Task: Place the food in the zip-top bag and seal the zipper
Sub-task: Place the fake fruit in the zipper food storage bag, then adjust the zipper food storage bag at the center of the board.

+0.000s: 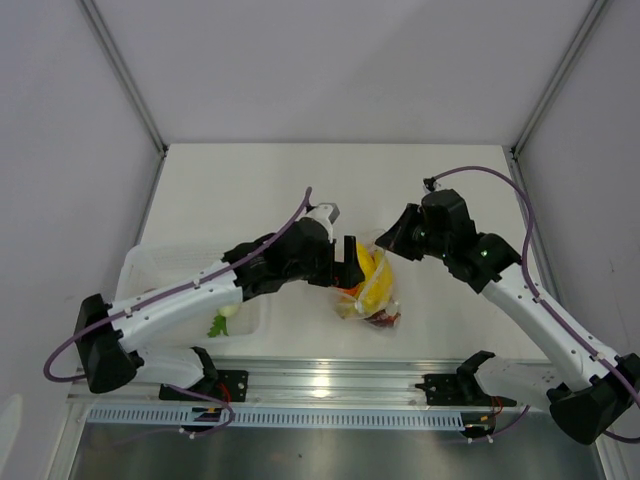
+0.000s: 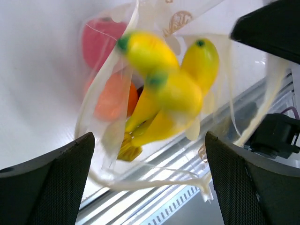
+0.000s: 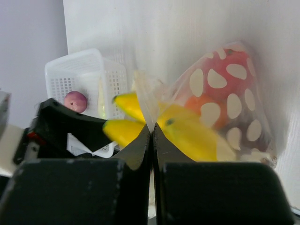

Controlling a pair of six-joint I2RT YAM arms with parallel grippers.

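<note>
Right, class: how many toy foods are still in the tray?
2. A white radish lies by the near edge of the tray. A purple ball sits in the same tray, seen from the right wrist. The left arm over it may hide more.

the white table (image 1: 250,190) carried two things. a shallow translucent white tray (image 1: 140,262) sat at its near left corner. the clear zip-top bag (image 1: 375,305), holding toy food, sat near the middle of the near edge, close to the metal rail (image 1: 320,378) and well apart from the tray.
</note>
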